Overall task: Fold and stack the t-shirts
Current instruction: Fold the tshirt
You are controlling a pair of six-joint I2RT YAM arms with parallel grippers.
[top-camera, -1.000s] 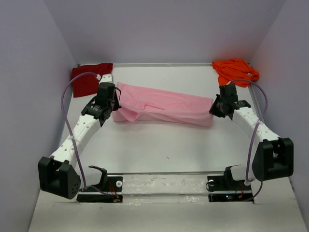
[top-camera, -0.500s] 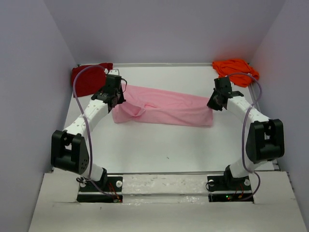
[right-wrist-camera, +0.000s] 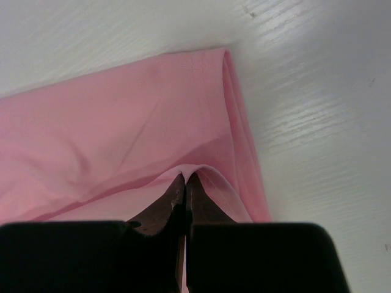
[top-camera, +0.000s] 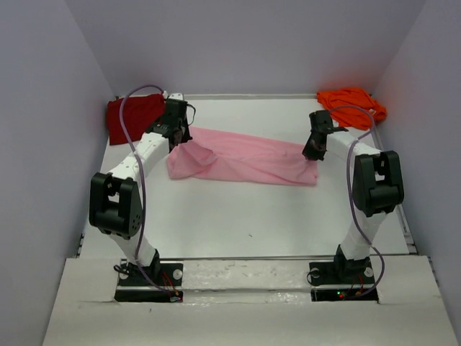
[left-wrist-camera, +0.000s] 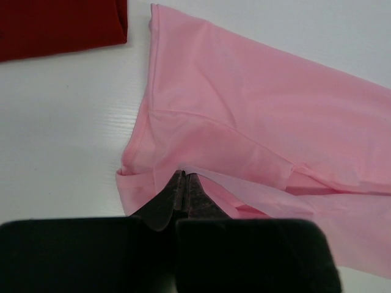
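Pink t-shirt (top-camera: 245, 157) lies mid-worktop (top-camera: 245, 216), partly folded; my left pincer (left-wrist-camera: 185, 177) and right pincer (right-wrist-camera: 185, 178) each clamp its edge. Red t-shirt (top-camera: 130, 115) and orange t-shirt (top-camera: 351, 104) sit in far corners, nothing stacked yet.

Arms stretched forward, left end effector (left-wrist-camera: 184, 176) clamped, right end effector (right-wrist-camera: 185, 177) clamped
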